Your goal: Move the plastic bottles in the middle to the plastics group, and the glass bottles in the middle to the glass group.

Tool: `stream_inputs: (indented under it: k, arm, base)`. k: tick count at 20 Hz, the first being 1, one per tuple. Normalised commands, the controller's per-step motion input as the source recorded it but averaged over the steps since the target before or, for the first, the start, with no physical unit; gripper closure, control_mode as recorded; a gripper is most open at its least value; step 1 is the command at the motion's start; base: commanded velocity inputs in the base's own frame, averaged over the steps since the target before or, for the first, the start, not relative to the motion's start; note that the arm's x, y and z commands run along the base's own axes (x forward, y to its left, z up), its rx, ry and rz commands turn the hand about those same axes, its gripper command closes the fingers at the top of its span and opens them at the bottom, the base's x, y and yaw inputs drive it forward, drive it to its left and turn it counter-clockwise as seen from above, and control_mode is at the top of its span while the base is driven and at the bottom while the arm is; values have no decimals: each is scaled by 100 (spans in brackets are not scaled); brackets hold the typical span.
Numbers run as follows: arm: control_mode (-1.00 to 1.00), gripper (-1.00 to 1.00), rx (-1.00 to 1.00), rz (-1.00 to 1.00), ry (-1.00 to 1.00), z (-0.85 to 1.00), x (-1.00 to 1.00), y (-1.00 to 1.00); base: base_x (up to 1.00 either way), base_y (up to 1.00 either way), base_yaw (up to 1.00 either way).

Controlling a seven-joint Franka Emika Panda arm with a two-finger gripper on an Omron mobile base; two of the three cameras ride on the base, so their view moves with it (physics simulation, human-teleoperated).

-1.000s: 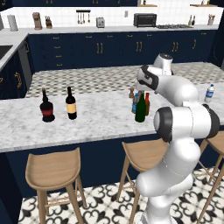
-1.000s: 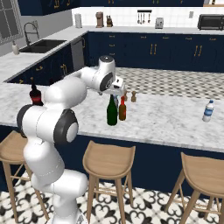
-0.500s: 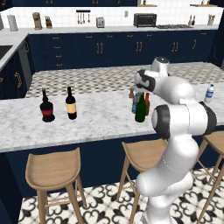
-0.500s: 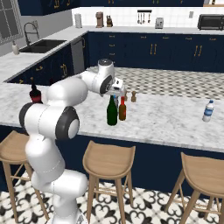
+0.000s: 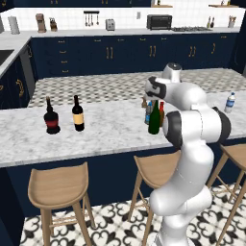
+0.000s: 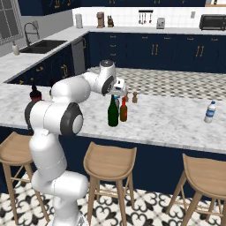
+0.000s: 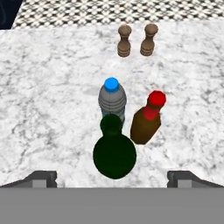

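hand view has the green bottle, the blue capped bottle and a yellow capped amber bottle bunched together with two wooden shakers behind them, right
Not quite: the amber bottle has a red cap, not a yellow one, as the hand view shows. The rest holds: it stands bunched with the green bottle and the blue capped bottle, and the two wooden shakers stand farther back on the counter.

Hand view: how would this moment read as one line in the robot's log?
gripper: open, above middle cluster | green bottle, amber bottle, bluish plastic bottle: upright, unmoved | stage: approach
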Motion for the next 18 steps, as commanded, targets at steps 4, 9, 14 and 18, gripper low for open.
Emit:
stream_inputs:
  k: [4,9,14,18]
  arm:
    - [-100,-100,0,0,0,0,19,0]
    - [-100,-100,0,0,0,-8,24,0]
    - [-100,-100,0,0,0,-11,7,0]
    - [-100,-100,0,0,0,-14,0,0]
  base:
    - [0,0,0]
    - [0,0,0]
    - [0,0,0]
    - [0,0,0]
